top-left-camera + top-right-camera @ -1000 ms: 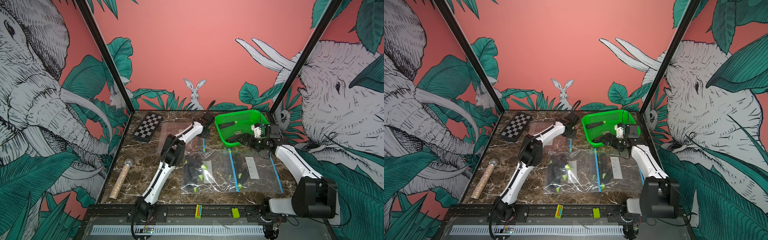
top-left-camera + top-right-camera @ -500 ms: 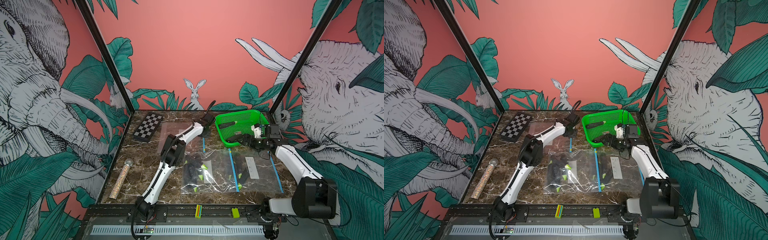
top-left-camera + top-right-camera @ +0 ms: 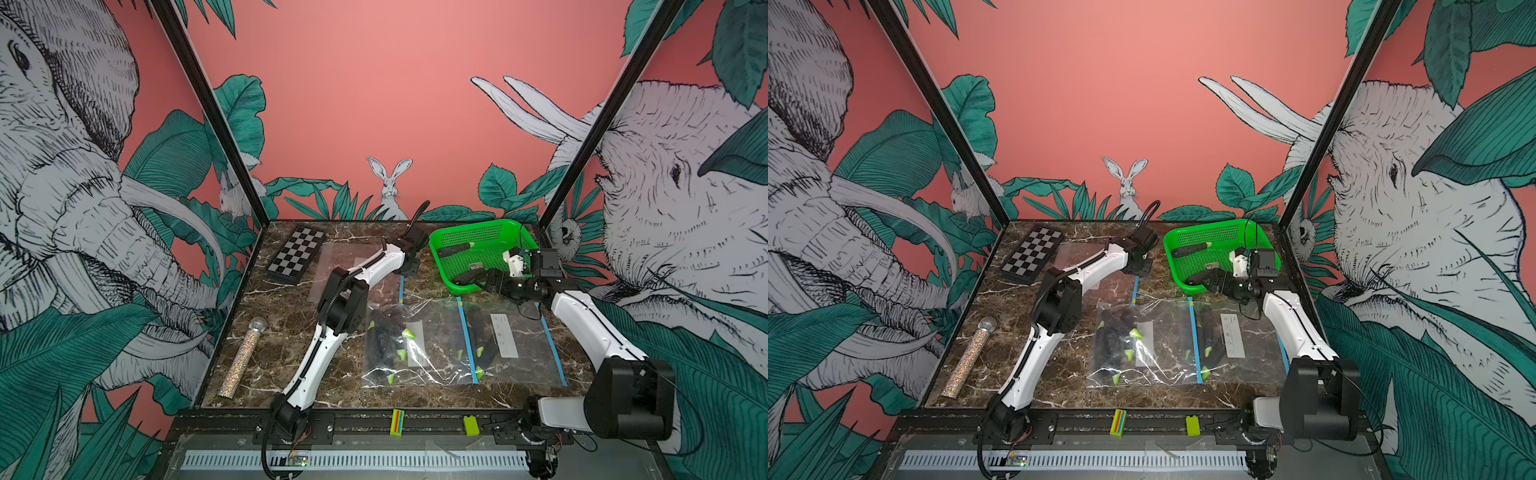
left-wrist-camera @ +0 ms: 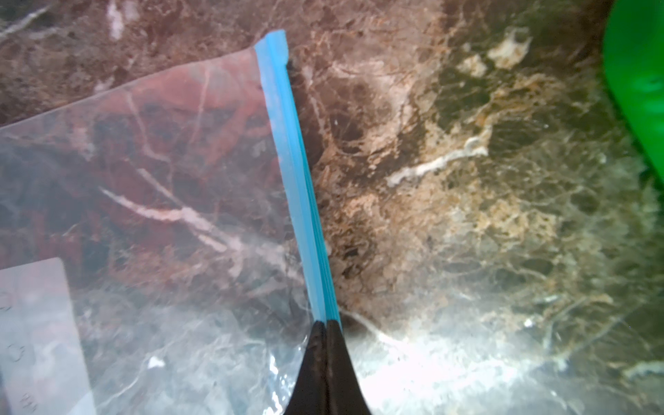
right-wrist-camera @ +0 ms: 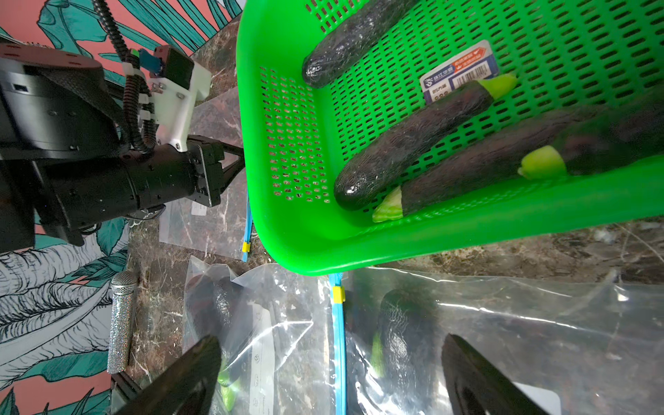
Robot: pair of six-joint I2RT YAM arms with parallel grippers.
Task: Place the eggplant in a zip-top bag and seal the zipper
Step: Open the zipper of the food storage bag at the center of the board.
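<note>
1. left gripper reaches to the far middle of the marble table in both top views. its tip is down on the blue zipper along the right edge of the empty zip-top bag. how its jaws stand cannot be told from up here.
2. right gripper hangs with its jaws apart at the near left corner of the green basket, which sits far right. dark eggplants lie inside the basket.
3. in a top view, two filled bags lie side by side on the near half of the table, with dark eggplants and green stems showing through. a checkerboard lies far left and a glitter microphone near left.
4. left wrist view: the black fingertips are pressed together, clamped on the blue zipper near its middle. the clear empty zip-top bag lies flat on the marble, and an edge of the green basket shows apart from it.
5. right wrist view: the two fingers stand wide apart with nothing held, over the filled bags just near of the basket rim. several eggplants rest in the basket beside a barcode label. the left gripper shows past the basket's left wall, over the empty bag.
</note>
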